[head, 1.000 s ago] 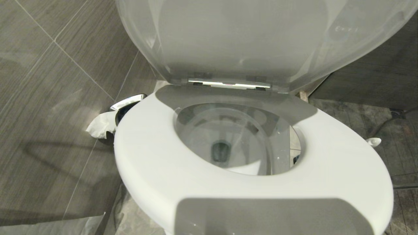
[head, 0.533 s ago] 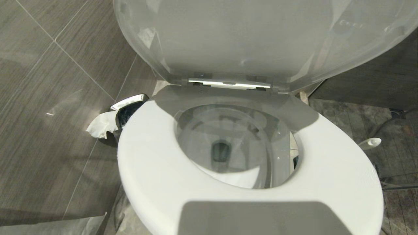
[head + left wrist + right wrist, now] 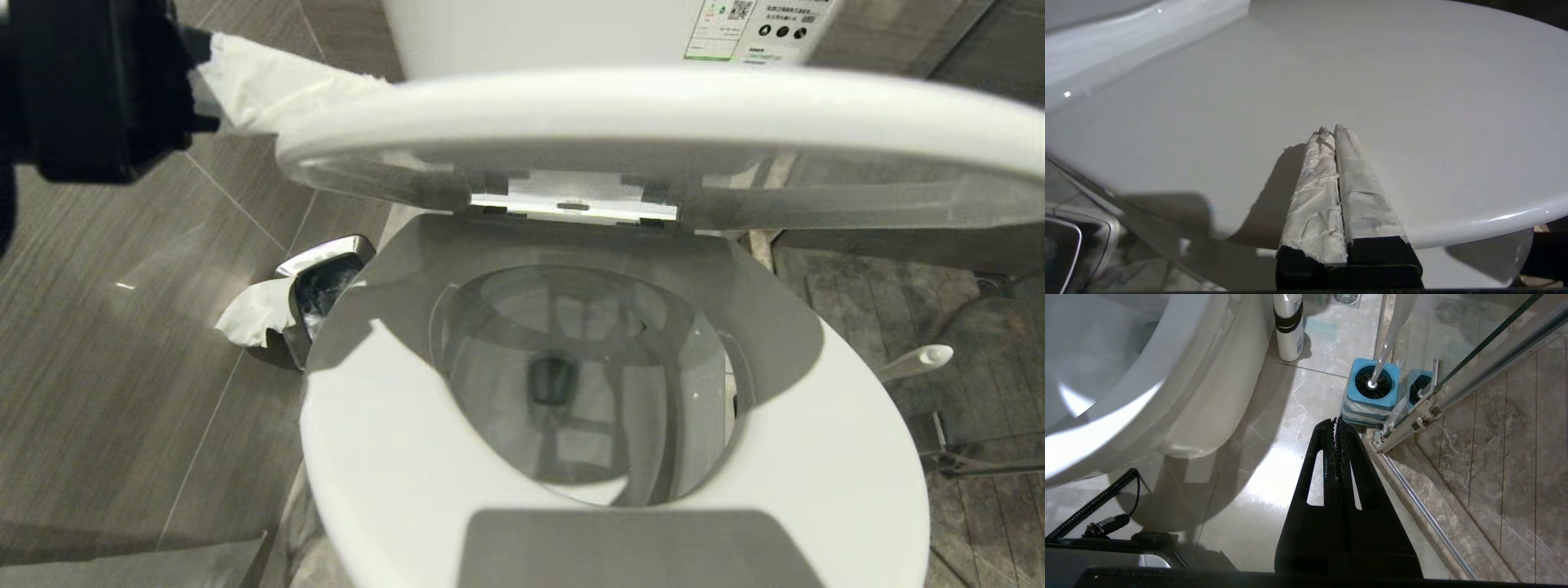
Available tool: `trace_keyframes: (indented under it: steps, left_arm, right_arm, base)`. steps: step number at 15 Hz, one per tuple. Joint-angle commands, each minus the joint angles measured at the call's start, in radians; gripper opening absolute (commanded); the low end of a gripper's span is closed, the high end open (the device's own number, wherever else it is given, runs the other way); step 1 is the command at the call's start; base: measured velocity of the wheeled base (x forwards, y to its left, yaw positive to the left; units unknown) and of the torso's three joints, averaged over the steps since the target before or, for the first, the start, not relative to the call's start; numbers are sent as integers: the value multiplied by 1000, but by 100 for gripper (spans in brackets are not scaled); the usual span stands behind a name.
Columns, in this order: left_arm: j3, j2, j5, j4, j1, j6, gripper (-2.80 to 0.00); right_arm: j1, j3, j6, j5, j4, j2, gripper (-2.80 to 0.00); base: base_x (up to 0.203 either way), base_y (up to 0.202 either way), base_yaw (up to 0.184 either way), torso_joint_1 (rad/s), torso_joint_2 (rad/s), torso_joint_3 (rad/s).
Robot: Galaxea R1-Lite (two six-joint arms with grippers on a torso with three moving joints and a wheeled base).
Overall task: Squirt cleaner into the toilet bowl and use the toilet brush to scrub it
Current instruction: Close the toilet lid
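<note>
The toilet bowl (image 3: 563, 384) lies open under its white seat (image 3: 392, 457), with dark water at the drain. The white lid (image 3: 653, 114) hangs tipped forward, about level above the seat. My left gripper (image 3: 359, 82), fingers wrapped in white tape, is shut and rests on the lid's outer face (image 3: 1412, 102); in the left wrist view the left gripper (image 3: 1331, 130) holds nothing. The toilet brush (image 3: 1386, 347) stands in its blue holder (image 3: 1370, 400) on the floor; its handle tip (image 3: 931, 357) shows right of the seat. My right gripper (image 3: 1336, 420) hangs shut and empty near the holder. The cleaner is the white bottle with a black band by the toilet's base.
A steel waste bin (image 3: 322, 273) with white paper (image 3: 253, 314) sits left of the bowl. A white bottle with a black band (image 3: 1288, 326) stands on the floor by the toilet's base. A glass shower door and its rail (image 3: 1474, 359) run right of the brush holder. A black coiled cable (image 3: 1094, 504) lies on the floor.
The lid has swung down from upright to about level over the seat. My left gripper has come into the head view at the upper left, against the lid.
</note>
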Motion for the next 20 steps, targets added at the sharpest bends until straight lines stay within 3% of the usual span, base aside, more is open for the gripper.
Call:
trace_keyframes:
  steps: [1,5,10,13,15,16,18,20]
  left_arm:
    - [62,-49,5,58,-10,13,-280]
    - [181,-152,4,207,-11,42,-280]
    - [125,-154,36,142,54,46,-280]
    - [91,-156,184,136,67,61,-280]
    - [94,-183,233,140,75,93,-280]
    - [85,-183,301,148,85,91,-280]
    - [22,-174,468,255,88,88,-280]
    - [-80,-168,511,427,90,48,-280]
  right_arm:
    - [0,0,0,0,0,1,-280]
    - [0,0,0,0,0,1,-280]
    - [0,0,0,0,0,1,-280]
    - [0,1,0,0,0,1,-280]
    - [0,0,0,0,0,1,-280]
    - [0,0,0,0,0,1,-280]
    - [0,0,0,0,0,1,-280]
    - [0,0,0,0,0,1,-280]
  base:
    - [0,0,0,0,0,0]
    - [0,0,0,0,0,0]
    - [0,0,0,0,0,0]
    - [0,0,0,0,0,0]
    - [0,0,0,0,0,0]
    - [0,0,0,0,0,0]
    - [0,0,0,0,0,0]
    - [0,0,0,0,0,0]
